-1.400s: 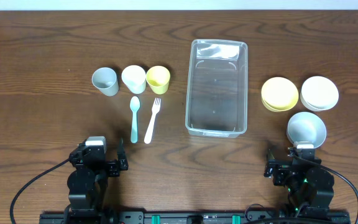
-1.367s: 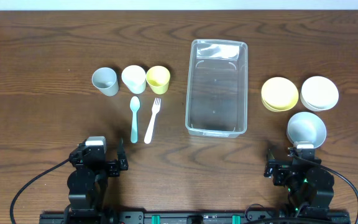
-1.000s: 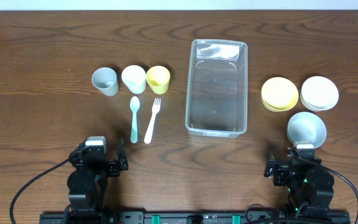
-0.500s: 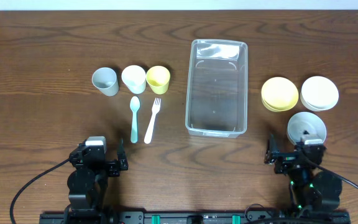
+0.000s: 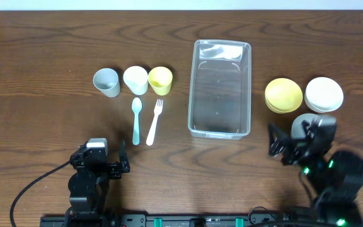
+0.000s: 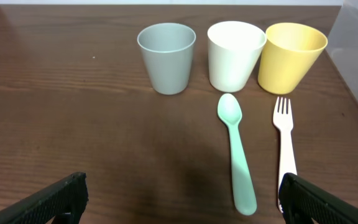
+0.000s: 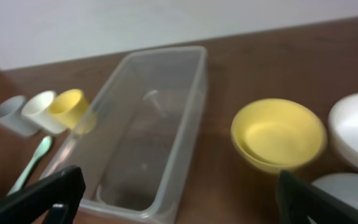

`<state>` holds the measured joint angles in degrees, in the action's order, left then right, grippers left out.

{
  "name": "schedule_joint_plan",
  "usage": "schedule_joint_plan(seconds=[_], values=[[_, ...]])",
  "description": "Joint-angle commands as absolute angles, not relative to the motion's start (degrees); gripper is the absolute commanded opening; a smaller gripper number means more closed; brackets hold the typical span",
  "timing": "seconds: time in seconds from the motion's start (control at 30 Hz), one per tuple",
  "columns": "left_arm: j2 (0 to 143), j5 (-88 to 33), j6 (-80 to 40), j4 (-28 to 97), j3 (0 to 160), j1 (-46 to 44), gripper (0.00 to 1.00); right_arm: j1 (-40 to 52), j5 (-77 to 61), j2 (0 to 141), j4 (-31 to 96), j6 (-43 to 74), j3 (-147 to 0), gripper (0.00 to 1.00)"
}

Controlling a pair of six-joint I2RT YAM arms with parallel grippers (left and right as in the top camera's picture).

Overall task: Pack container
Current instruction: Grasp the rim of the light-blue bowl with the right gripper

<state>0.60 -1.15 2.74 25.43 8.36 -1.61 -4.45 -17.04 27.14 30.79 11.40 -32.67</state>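
**Both end effectors spread wide, bin sitting mid-surface**

From my station I see the clear plastic rectangular container with rounded corners and a thick rim. It lies lengthwise, right of centre on the dark wooden surface, and the wood grain shows through its floor.

To its left stand three plastic cups in a row: a grey cup, a white cup and a yellow cup, the last two touching or nearly so. Just in front of them lie a mint green plastic spoon and a white plastic fork, side by side with handles toward the arms.

To the right of the container sit a yellow bowl and a white bowl, close together. A grey bowl sits nearer the arms, mostly hidden under the right arm in the overhead view.

The left end effector has its fingers far apart at the lower corners of its wrist view, above the table and close to the cutlery. The right end effector is likewise spread wide, above the grey bowl's edge. Its wrist picture is blurred.
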Motion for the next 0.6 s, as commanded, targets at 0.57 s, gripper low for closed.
schedule_joint_plan(seconds=[0.57], values=[[0.3,-1.3,2.0,25.4,7.3,-1.3,0.98,-23.6,-0.7,84.2,58.8,14.2,-73.5,0.98]])
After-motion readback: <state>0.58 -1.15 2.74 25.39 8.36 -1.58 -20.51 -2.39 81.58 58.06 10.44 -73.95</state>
